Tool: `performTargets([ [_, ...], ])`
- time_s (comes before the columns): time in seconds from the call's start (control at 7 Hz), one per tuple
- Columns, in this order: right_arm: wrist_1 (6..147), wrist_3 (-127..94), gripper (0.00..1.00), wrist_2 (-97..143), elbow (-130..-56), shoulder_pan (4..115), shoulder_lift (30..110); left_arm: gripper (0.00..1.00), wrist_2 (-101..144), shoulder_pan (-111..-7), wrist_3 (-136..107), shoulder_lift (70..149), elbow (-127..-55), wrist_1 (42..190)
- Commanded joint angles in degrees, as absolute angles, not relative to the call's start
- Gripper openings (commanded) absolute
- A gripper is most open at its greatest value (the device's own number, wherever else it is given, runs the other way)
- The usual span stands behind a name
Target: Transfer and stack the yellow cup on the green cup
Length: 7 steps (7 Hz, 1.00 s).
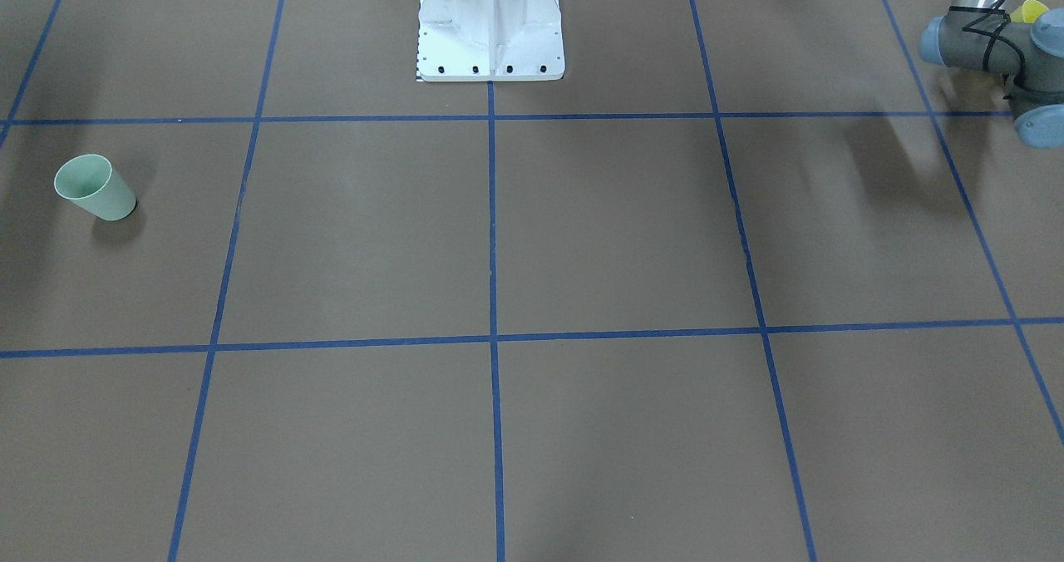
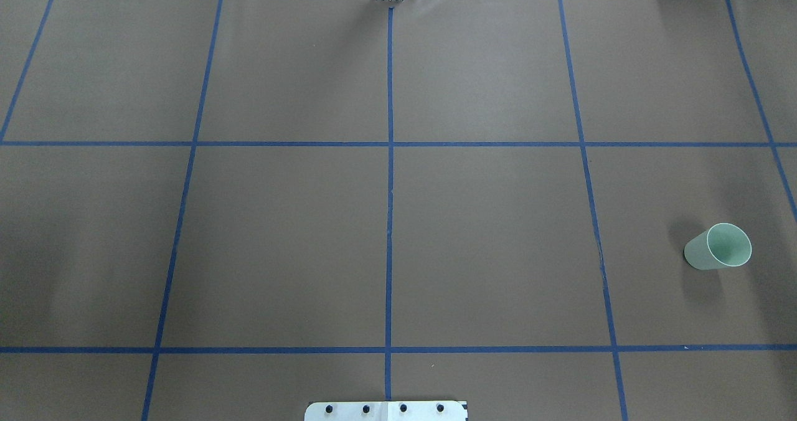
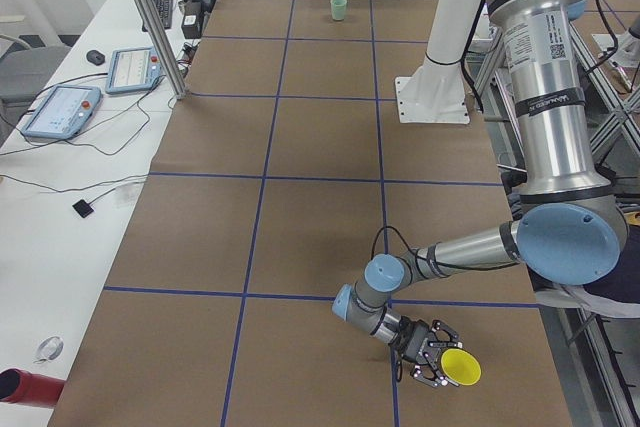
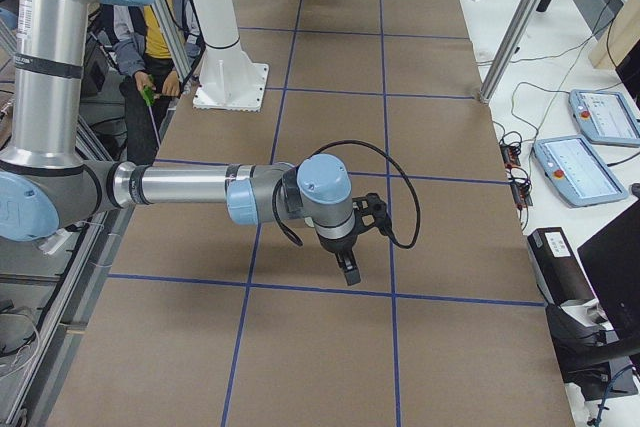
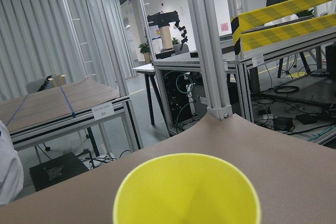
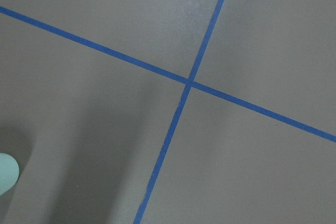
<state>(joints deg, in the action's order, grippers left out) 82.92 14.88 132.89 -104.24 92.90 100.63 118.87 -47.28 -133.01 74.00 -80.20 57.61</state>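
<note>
The yellow cup (image 3: 461,368) is seen at the left gripper (image 3: 438,355), at the end of the table (image 2: 280,234) on the robot's left and close to the robot's side, its open mouth turned up and outward. In the left wrist view the cup's rim fills the lower middle of the frame, just in front of the camera, with no finger shown. Only the side views show the gripper, and its jaws are clamped on the cup. In the front-facing view only a sliver of yellow is caught behind the joints of the left arm (image 1: 993,46). The green cup (image 2: 718,246) is pictured standing mouth up on the brown table near its opposite end, on the robot's right, inside a square marked by blue tape lines (image 2: 390,222) and well apart from the yellow cup. The right gripper (image 4: 350,275) is shown pointing down over the table near a crossing of the tape; it is parted. An edge of the green cup is caught at the lower left of the right wrist view. The robot's white base (image 1: 490,22) is seen between the two arms.
</note>
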Motion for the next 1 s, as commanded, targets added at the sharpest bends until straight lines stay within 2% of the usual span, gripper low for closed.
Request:
performTargets([
  [0.0, 83.23, 14.77, 1.0, 132.89, -104.06, 92.9, 100.63, 0.15, 110.44, -47.81, -127.99, 70.49, -86.13, 55.46],
  [0.57, 82.88, 14.59, 1.0, 132.8, -103.98, 92.9, 100.55, 0.12, 82.52, -55.62, -121.22, 73.38, -87.18, 63.25],
  [0.86, 82.71, 12.93, 1.0, 132.63, -104.15, 92.99, 100.46, 0.12, 71.24, -55.64, -119.37, 73.56, -93.66, 64.94],
])
